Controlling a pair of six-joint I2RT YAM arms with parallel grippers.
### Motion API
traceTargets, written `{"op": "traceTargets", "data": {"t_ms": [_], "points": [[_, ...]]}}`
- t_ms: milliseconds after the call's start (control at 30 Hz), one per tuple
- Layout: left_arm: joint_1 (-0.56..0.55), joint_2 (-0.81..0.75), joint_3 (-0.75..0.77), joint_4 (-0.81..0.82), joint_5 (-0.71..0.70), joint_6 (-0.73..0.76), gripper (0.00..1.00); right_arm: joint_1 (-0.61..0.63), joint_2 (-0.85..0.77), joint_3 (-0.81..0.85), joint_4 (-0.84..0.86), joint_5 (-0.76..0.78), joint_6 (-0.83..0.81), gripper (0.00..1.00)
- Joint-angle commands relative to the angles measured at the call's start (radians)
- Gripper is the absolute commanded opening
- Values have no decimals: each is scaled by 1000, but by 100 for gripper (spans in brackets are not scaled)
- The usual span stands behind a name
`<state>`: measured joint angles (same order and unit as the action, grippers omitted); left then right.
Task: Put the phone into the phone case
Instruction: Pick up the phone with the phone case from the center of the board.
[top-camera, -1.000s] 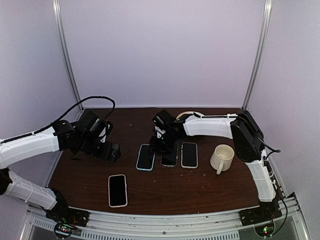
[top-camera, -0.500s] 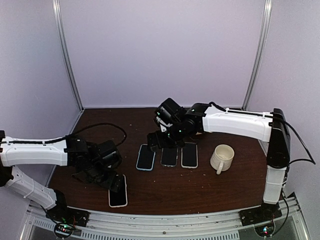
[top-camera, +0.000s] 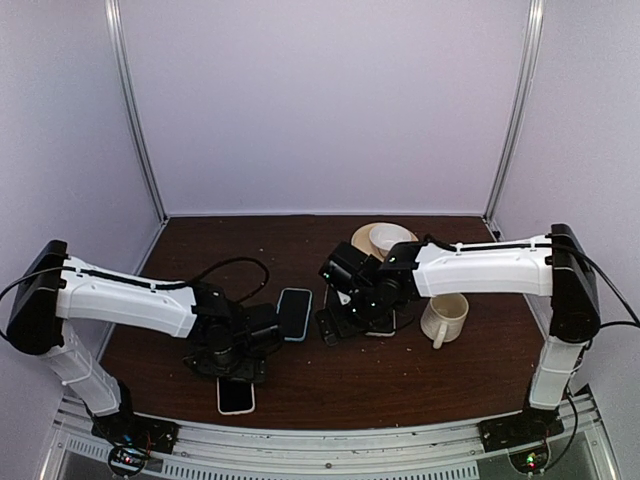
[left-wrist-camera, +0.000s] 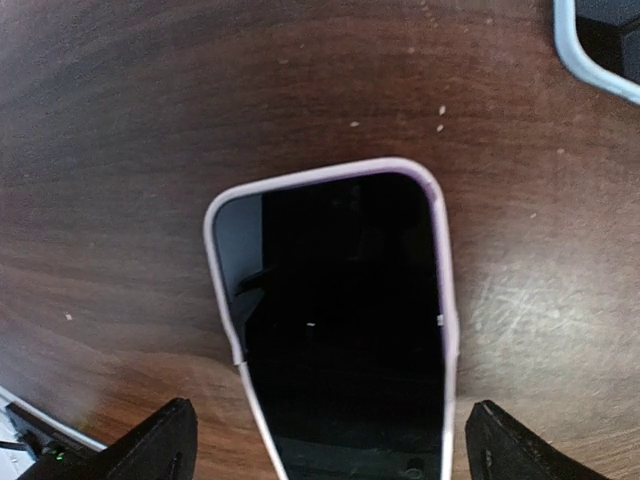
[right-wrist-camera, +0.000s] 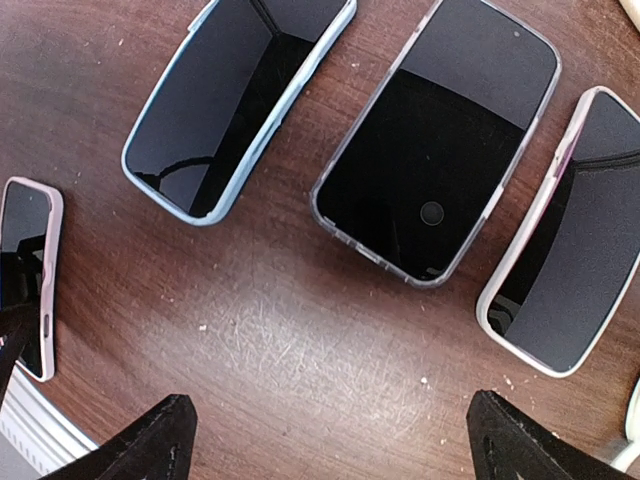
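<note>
The dark wooden counter (top-camera: 400, 380) carries everything. The left arm (top-camera: 130, 300) reaches in from the left and the right arm (top-camera: 480, 268) from the right, and both end near the middle. At the back, just right of the middle, a bowl sits on a plate (top-camera: 385, 238), and a cream mug (top-camera: 445, 318) stands nearer, beside the right arm.

Four dark, glossy slabs lie flat, each with a rim around it. The pink-rimmed phone (left-wrist-camera: 340, 320) lies alone at the near edge, directly under the left jaws. Farther back, three lie in a row below the right wrist. These are a blue-rimmed one (right-wrist-camera: 240, 100) on the left, a clear-rimmed one (right-wrist-camera: 440, 140) in the middle and a pale-rimmed one (right-wrist-camera: 565, 235) on the right.

The left jaws are spread wide to either side of the pink-rimmed phone and touch nothing. The right jaws are also spread wide above bare wood, nearer than the row, and hold nothing.

The pink rim seems to hug dark glass, so that phone looks seated. I cannot tell which of the other three are empty cases and which are filled. As neither arm carries anything, the insertion is either finished or not yet started.
</note>
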<state>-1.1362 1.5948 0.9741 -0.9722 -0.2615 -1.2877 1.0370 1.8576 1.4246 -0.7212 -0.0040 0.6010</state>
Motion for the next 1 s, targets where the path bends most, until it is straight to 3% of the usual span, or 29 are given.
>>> {"op": "traceTargets", "data": {"t_ms": [0, 133, 467, 767, 967], "points": [[-4, -25, -43, 132, 17, -55, 98, 17, -68, -36, 35, 50, 17, 99], [-5, -4, -87, 215, 63, -65, 98, 20, -81, -49, 32, 63, 19, 100], [-4, 3, -86, 114, 33, -127, 98, 23, -93, -57, 26, 75, 12, 100], [36, 20, -169, 223, 129, -130, 97, 24, -97, -60, 20, 78, 8, 100], [33, 4, -137, 167, 100, -110, 76, 23, -92, -39, 6, 85, -1, 99]]}}
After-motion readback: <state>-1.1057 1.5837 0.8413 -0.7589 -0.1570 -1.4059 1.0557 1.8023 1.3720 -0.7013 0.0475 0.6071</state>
